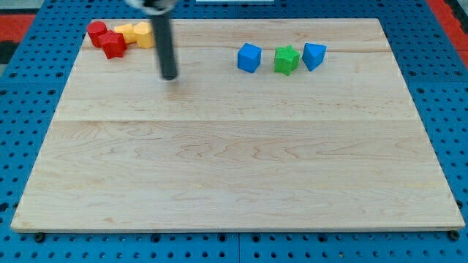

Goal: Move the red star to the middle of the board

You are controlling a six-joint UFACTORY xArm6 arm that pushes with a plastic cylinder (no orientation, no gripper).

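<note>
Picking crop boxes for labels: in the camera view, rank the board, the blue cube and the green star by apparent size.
1. Wooden board, by far the largest.
2. Blue cube and green star: they look alike in size, so no ranking between them.

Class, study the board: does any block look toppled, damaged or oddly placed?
Nothing stands out. Red star sits in the red and yellow cluster at the view's top left; my tip is right of it, apart.

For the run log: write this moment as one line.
tip: my tip right of red star block, apart | red star: top-left of wooden board, touching red block | task: star not yet moved
</note>
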